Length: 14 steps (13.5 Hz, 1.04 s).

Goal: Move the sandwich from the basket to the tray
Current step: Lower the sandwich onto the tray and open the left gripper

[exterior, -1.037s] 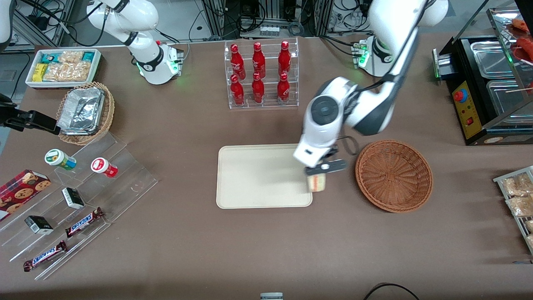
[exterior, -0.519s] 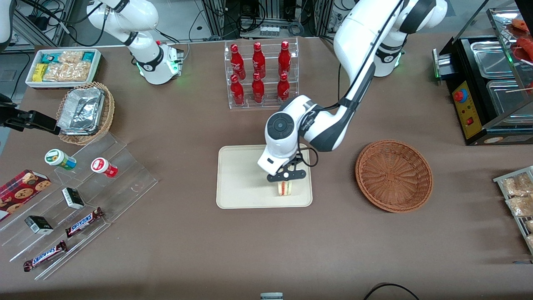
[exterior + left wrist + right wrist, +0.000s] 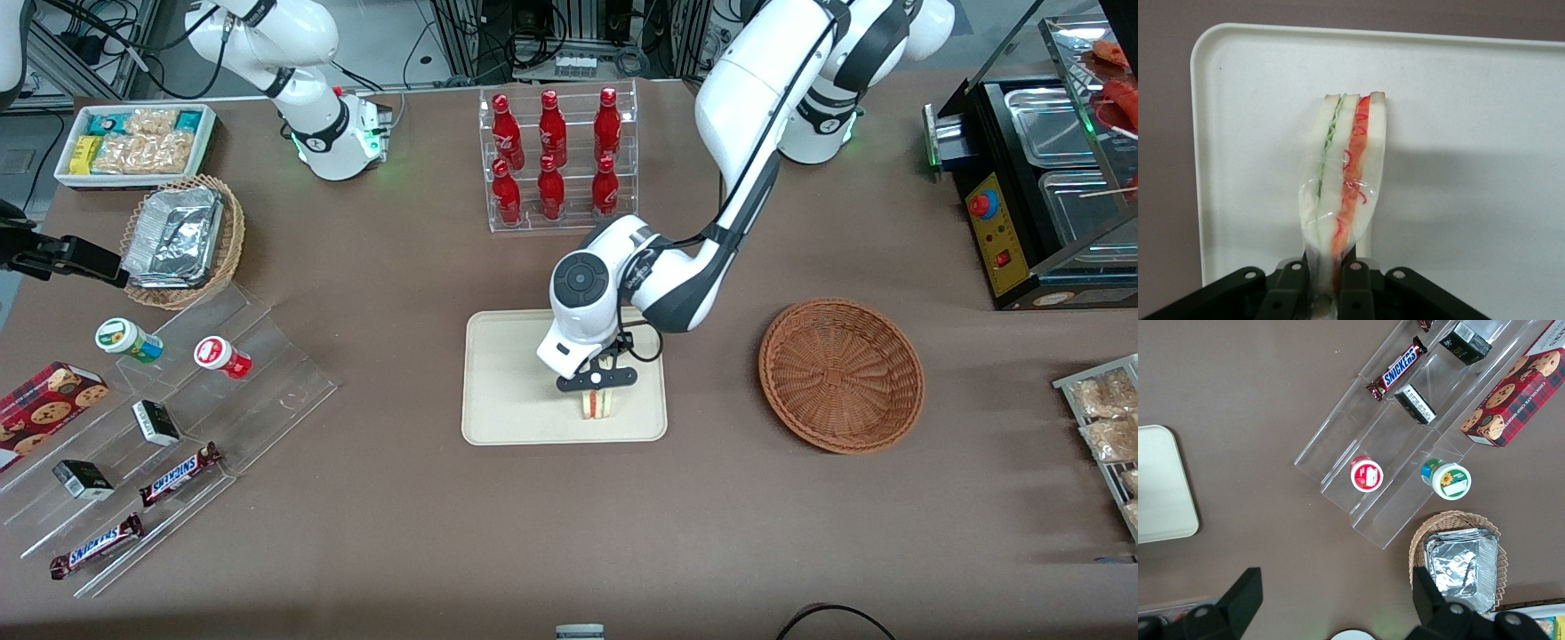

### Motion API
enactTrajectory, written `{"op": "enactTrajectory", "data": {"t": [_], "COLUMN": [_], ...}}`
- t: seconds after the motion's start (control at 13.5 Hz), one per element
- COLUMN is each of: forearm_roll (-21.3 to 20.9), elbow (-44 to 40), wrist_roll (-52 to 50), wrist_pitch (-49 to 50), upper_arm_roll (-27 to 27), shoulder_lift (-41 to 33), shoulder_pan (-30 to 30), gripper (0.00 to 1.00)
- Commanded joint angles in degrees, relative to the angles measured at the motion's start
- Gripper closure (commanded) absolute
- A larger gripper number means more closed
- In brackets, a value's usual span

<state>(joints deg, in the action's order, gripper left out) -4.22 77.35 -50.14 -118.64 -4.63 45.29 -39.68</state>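
Note:
My left gripper (image 3: 597,384) is shut on the sandwich (image 3: 600,403), a wrapped wedge of white bread with red and green filling. It holds the wedge over the cream tray (image 3: 507,382), at the part nearer the basket and the front camera. In the left wrist view the sandwich (image 3: 1345,180) hangs from the gripper (image 3: 1329,280) above the tray (image 3: 1471,133); I cannot tell whether it touches the tray. The reddish-brown wicker basket (image 3: 841,374) stands beside the tray toward the working arm's end, with nothing in it.
A clear rack of red bottles (image 3: 556,160) stands farther from the front camera than the tray. A stepped clear display (image 3: 169,418) with snack bars and cups, a tan basket of foil containers (image 3: 182,240) and a white snack bin (image 3: 133,142) lie toward the parked arm's end.
My gripper carried the sandwich from the tray's edge nearest the basket to a spot over the tray, then a little farther inward and lower.

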Motion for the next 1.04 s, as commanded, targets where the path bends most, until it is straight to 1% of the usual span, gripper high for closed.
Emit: {"op": "enactTrajectory", "data": {"t": [0.0, 0.22, 0.3, 0.37, 0.44, 0.52, 0.89, 0.96], "forearm_roll": [-0.2, -0.1, -0.1, -0.1, -0.1, -0.1, -0.1, 0.0], "elbow": [-2.2, -2.1, -2.0, -2.0, -2.0, -1.9, -2.3, -2.3], "wrist_roll": [0.2, 1.6, 1.5, 1.5, 1.4, 1.1, 0.7, 0.7], "wrist_pitch": [1.1, 1.1, 1.1, 1.1, 1.1, 1.1, 1.9, 2.6], "upper_arm_roll": [0.8, 0.8, 0.8, 0.8, 0.8, 0.8, 0.8, 0.9], "shoulder_lift": [1.2, 1.3, 1.3, 1.3, 1.3, 1.3, 0.2, -1.0], "shoulder_pan": [-1.0, -1.0, -1.0, -1.0, -1.0, -1.0, -1.0, -0.9], "gripper": [1.0, 1.0, 0.8, 0.44, 0.12, 0.0, 0.0, 0.0]}}
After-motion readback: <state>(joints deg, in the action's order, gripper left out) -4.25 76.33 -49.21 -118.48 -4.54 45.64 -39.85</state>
